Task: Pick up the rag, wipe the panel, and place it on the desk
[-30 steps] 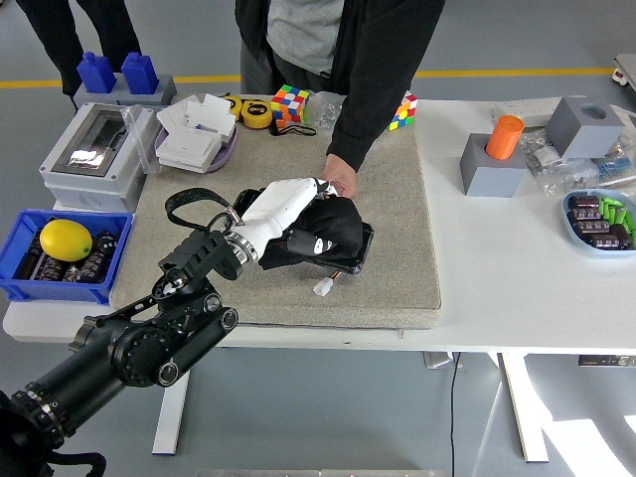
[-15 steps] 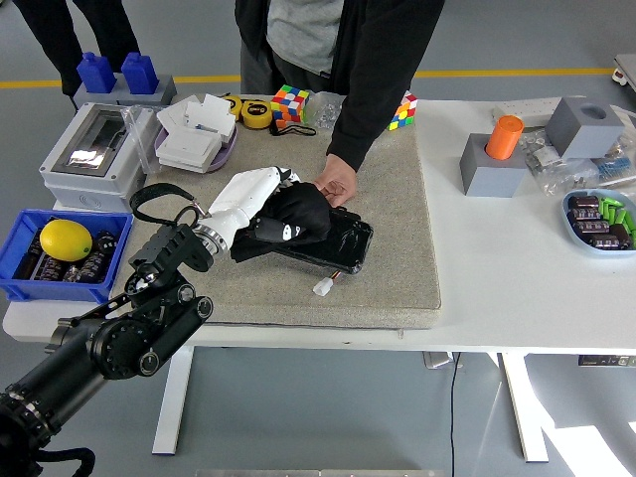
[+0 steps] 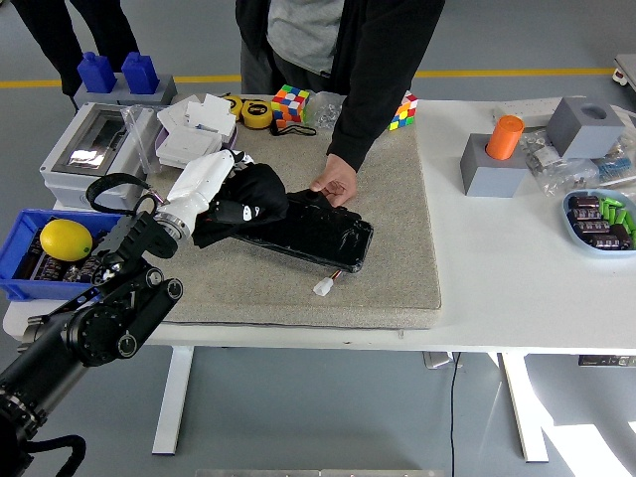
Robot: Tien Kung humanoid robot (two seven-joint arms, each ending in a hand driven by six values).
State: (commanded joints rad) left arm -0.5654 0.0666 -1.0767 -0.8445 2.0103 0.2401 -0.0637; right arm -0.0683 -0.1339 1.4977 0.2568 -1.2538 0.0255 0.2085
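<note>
- Head view: the left hand (image 3: 207, 181) grips the black rag (image 3: 246, 199), fingers curled over the bunched cloth, at the left end of the black panel (image 3: 316, 235).
- A second ago the same hand and rag sat near the middle-right of the panel; half a second ago they were about halfway along it. The stroke has run from right to left across the top face.
- The rag now lies mostly over the panel's left end, part of it spilling onto the grey mat (image 3: 397, 229) beside it. More of the panel's glossy surface shows than before.
- A person's hand (image 3: 333, 185) rests on the panel's far edge and has stayed there through all three pictures, seemingly steadying it.
- The panel itself looks unmoved, lying slanted on the mat, with a small white connector (image 3: 323, 288) just beside its near edge.
- The right hand is not in view.
- My judgement: one full wiping pass is about finished. What remains is either another pass or setting the rag down on the desk (image 3: 517, 268).
- A risk: the rag could drag the panel if the person lets go.
</note>
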